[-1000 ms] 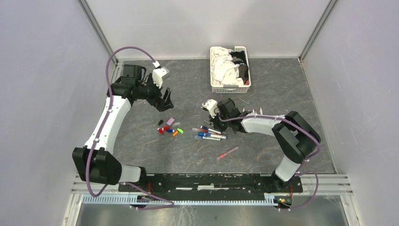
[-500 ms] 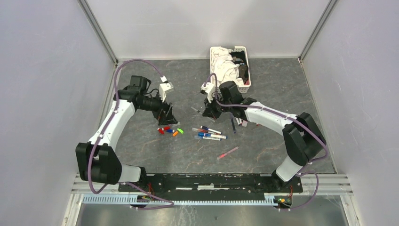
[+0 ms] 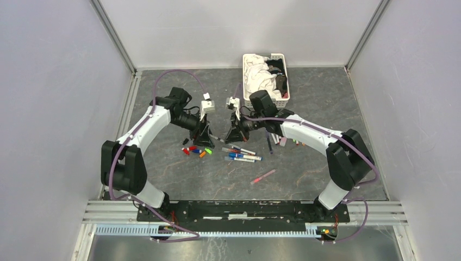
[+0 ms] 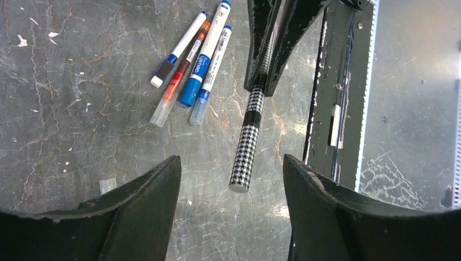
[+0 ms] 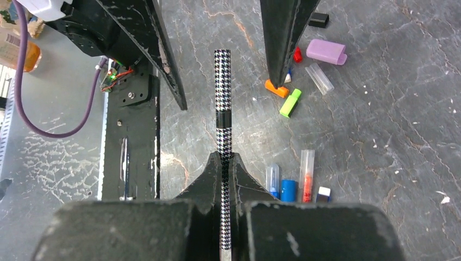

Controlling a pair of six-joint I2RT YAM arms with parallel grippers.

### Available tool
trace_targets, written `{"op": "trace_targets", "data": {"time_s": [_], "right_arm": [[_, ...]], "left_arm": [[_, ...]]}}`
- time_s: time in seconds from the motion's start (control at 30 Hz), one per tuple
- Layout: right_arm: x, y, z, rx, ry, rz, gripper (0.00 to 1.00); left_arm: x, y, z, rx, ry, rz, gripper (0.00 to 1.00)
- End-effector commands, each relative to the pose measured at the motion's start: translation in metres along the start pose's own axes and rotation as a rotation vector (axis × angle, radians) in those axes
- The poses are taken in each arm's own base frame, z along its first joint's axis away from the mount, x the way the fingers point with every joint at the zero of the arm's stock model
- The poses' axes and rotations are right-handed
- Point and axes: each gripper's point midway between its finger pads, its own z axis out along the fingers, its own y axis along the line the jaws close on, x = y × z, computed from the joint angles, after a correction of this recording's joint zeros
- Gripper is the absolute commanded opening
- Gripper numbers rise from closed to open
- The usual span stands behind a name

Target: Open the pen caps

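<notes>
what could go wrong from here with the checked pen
The left jaws stand open either side of the free end of the checked pen; closing on only the tip may slip off.
The right jaws are shut on it beside its black band; if that is the cap seam, the cap may stay on.
A left finger looks close to the orange cap but is well above it.

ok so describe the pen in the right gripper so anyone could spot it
From the white basket at the table's far edge, come a little nearer and left. There the pen is clamped in the right gripper, its end between the open fingers of the left gripper. It alone is black-and-white houndstooth; the pens lying nearby are mostly white with coloured ends.
</notes>
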Motion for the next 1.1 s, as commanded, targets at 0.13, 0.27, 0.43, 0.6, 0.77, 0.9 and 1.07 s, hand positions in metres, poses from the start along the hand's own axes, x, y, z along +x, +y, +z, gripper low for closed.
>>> {"op": "trace_targets", "data": {"time_s": [0.13, 0.27, 0.43, 0.6, 0.77, 0.9, 1.07], "right_arm": [[-0.009, 0.006, 0.013, -0.066, 0.020, -0.007, 0.00], [-0.012, 0.007, 0.017, -0.071, 0.023, -0.009, 0.00], [-0.020, 0.009, 0.020, -0.077, -0.004, -0.003, 0.00], [-0.023, 0.010, 0.021, -0.075, -0.030, 0.024, 0.07], [-0.021, 0.013, 0.026, -0.103, -0.081, 0.073, 0.27], [-0.018, 0.017, 0.034, -0.148, -0.084, 0.110, 0.31], [-0.007, 0.020, 0.043, -0.194, -0.056, 0.143, 0.32]], "left_arm": [[-0.020, -0.018, -0.004, 0.086, -0.033, 0.090, 0.60], [-0.016, -0.021, -0.002, 0.108, -0.014, 0.092, 0.46], [-0.004, -0.024, 0.003, 0.142, 0.026, 0.080, 0.22], [0.003, -0.024, 0.003, 0.149, 0.060, 0.080, 0.03], [-0.007, -0.029, -0.004, 0.130, 0.041, 0.115, 0.02], [-0.015, -0.032, -0.009, 0.114, 0.026, 0.136, 0.02], [-0.017, -0.034, -0.010, 0.110, 0.023, 0.140, 0.02]]}}
